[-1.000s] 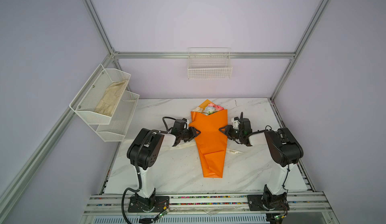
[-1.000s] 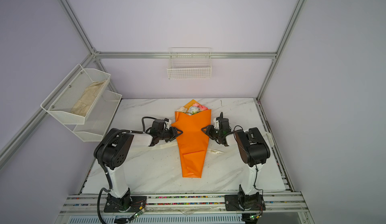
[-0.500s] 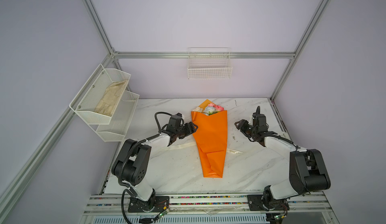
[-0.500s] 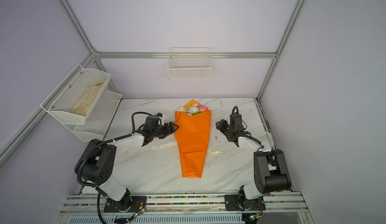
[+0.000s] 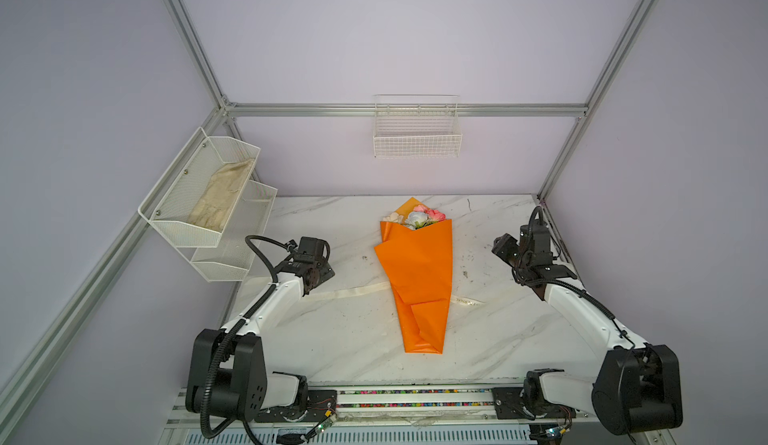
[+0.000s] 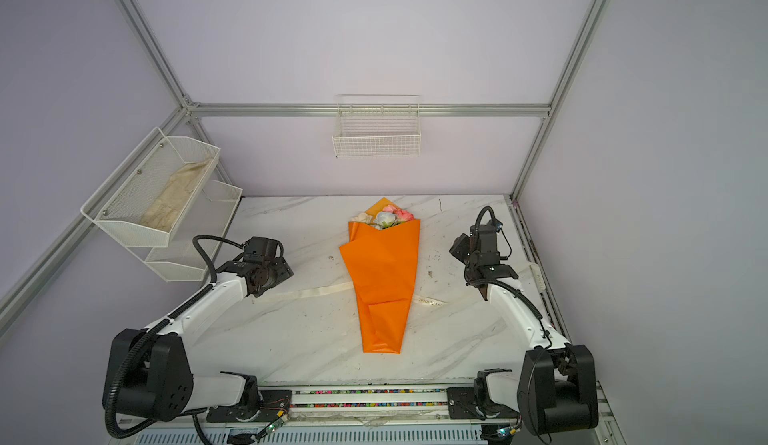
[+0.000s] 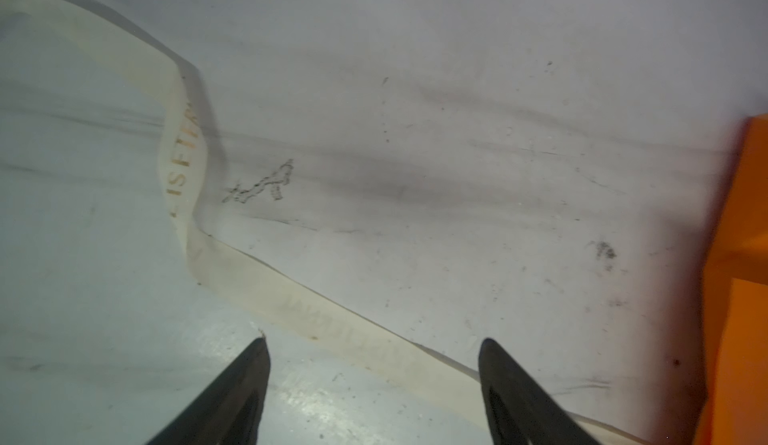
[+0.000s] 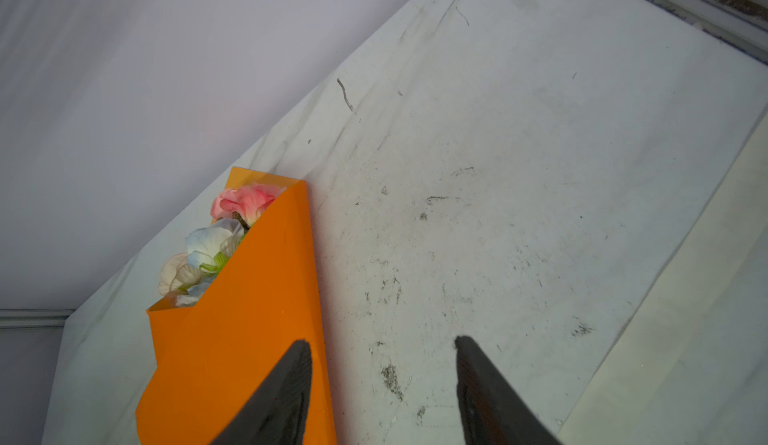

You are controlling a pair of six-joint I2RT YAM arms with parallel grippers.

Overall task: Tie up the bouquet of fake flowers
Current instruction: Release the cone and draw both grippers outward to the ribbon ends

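The bouquet of fake flowers (image 5: 417, 272) (image 6: 384, 272) lies on the middle of the marble table, wrapped in orange paper, with its pink, white and cream blooms (image 8: 232, 231) toward the back wall. A cream printed ribbon (image 5: 353, 291) (image 7: 332, 318) runs across the table under the wrap, and a short end (image 5: 467, 301) shows on its right. My left gripper (image 5: 321, 273) (image 7: 374, 341) is open, low over the ribbon and left of the wrap (image 7: 739, 297). My right gripper (image 5: 505, 247) (image 8: 382, 341) is open and empty, to the right of the wrap.
A white two-tier mesh shelf (image 5: 174, 231) hangs on the left wall with a beige cloth (image 5: 220, 198) in its upper tier. A wire basket (image 5: 417, 131) hangs on the back wall. A metal rail (image 8: 706, 2) borders the table's right edge.
Both grippers have drawn away from the sides of the orange wrap, the left one to the left, the right one to the right. The bouquet has stayed in place.
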